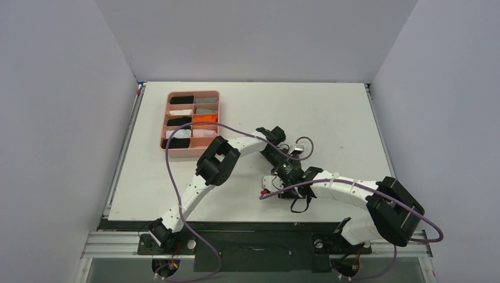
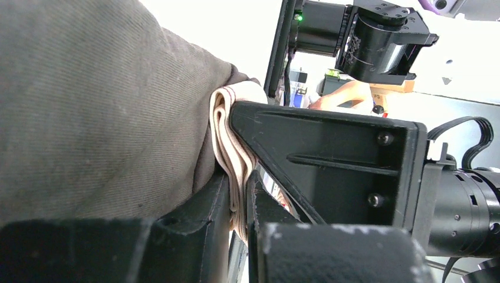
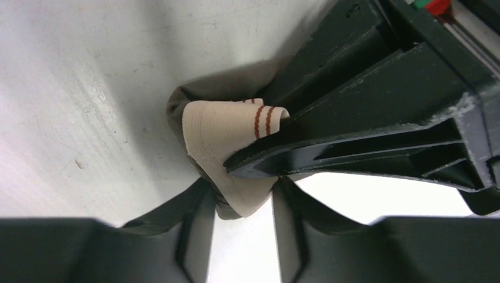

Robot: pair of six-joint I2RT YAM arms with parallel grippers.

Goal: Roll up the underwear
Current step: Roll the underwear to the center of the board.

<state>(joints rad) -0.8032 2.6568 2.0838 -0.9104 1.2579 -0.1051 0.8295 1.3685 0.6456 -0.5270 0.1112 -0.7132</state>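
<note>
One garment: the underwear (image 2: pixel 88 118), grey-brown cloth with a beige waistband, was bunched between the two grippers over the bench (image 1: pixel 330 112).
Left gripper (image 2: pixel 239 191): clenched on the folded waistband, with the beige layers pinched flat between its fingers. The grey-brown bulk bulged out on its left side.
Right gripper (image 3: pixel 242 197): its fingers straddled a beige fold carrying two red stripes. Whether they pressed the cloth or stood just off it could not be told.
Meeting point: the left gripper's finger reached in from the right of the right gripper's view and lay on that same beige fold. Both grippers were working at one end of the cloth, close together.
Tray (image 1: pixel 167 118): pink and divided, holding small rolled cloths, it sat well away, beyond and to the left of the left gripper.
</note>
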